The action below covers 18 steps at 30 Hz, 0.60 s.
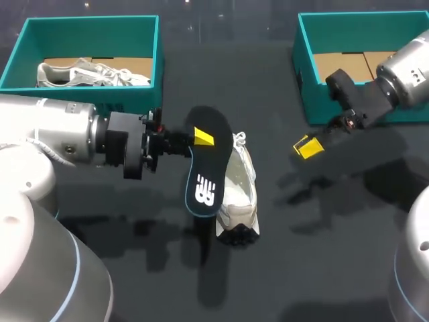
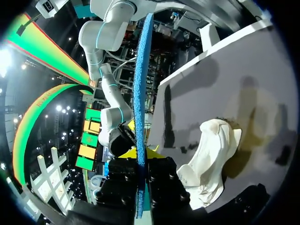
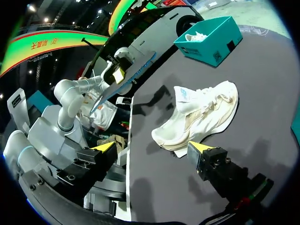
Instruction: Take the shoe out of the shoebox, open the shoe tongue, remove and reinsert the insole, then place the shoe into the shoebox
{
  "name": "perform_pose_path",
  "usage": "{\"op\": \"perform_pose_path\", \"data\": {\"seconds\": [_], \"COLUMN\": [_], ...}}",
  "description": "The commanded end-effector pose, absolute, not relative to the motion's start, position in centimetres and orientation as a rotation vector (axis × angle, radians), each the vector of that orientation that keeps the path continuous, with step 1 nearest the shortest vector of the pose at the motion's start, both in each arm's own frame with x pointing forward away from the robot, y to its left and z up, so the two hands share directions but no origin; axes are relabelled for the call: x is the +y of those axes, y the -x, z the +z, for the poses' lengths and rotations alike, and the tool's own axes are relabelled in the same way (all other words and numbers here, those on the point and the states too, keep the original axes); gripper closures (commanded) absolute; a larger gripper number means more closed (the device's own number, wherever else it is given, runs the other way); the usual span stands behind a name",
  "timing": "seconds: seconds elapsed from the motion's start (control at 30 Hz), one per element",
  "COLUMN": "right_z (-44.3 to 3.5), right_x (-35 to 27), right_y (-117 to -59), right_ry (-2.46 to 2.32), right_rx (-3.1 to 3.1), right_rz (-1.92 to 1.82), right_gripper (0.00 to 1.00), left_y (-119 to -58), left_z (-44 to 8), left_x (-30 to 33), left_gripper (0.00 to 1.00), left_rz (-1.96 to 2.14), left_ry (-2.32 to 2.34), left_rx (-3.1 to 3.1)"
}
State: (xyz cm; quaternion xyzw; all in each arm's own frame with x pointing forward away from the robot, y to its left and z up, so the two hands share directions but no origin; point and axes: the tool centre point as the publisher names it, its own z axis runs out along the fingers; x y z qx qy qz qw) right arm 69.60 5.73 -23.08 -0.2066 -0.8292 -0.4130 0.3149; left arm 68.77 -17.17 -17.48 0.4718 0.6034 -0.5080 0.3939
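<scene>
**My left gripper (image 1: 201, 137) pinches the insole (image 1: 204, 171) beside the shoe (image 1: 240, 191)**

The dark table (image 1: 322, 255) carries the pale shoe, which lies outside both boxes. The left shoebox (image 1: 27, 40) sits beyond the shoe to its left and holds a second shoe (image 1: 90, 72). The right shoebox (image 1: 305, 80) sits beyond it to its right. The black insole hangs just left of the shoe, clamped between my left fingers. My right gripper (image 1: 308, 146) hovers right of the shoe, fingers spread, holding nothing

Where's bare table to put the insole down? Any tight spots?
Free: the table strip in front of the shoe; the patch between shoe and right tool; the gap between left box and right box. Crowded: around the left tool, holding the insole close to the shoe.
</scene>
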Motion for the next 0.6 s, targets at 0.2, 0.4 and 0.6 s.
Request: {"op": "perform_pose_path", "data": {"seconds": [0.2, 0.4, 0.6], "right_z": [-25.9, -25.9, -25.9], "right_x": [2.9, 2.9, 2.9], "right_y": [-66.8, -66.8, -66.8], "right_ry": [0.357, 0.357, 0.357], "right_rx": [-2.462, -2.462, -2.462], "right_rz": [-0.911, -0.911, -0.911], "right_gripper": [0.00, 0.00, 0.00], "left_y": [-65.6, -65.6, -65.6], "left_z": [-16.3, -16.3, -16.3], "left_x": [-17.5, -17.5, -17.5], "left_gripper": [1.00, 1.00, 1.00], "left_rz": [-1.539, -1.539, -1.539], "left_ry": [-1.225, -1.225, -1.225], "left_rx": [1.563, 1.563, 1.563]}}
